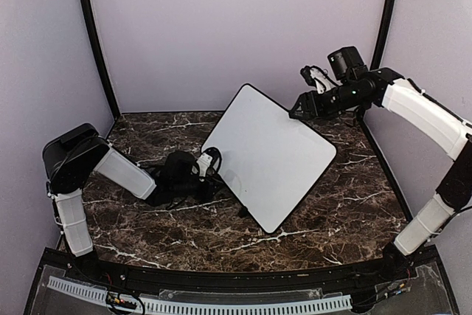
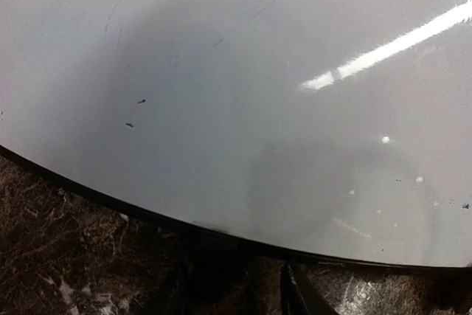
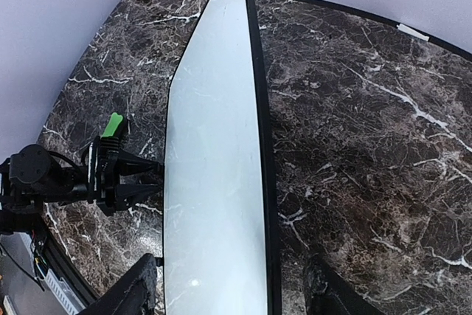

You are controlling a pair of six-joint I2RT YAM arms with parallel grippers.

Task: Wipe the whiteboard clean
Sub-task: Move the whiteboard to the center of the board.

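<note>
The whiteboard [image 1: 269,156] stands tilted in the middle of the marble table, its white face up. It fills the left wrist view [image 2: 236,94], where only small dark specks and faint strokes show. My right gripper [image 1: 295,112] is at the middle of the board's far right edge. In its wrist view the gripper [image 3: 232,296] is open, fingers [image 3: 136,289] wide apart with the board [image 3: 214,167] edge-on between them. My left gripper [image 1: 214,172] is low at the board's left edge, open [image 2: 236,296], nothing visible between its fingers. A small green block [image 3: 112,125] shows beside it.
The dark marble table [image 1: 354,204] is enclosed by pale walls [image 1: 221,27] with black corner posts. A perforated white rail [image 1: 199,304] runs along the near edge. The left arm lies low across the table's left side.
</note>
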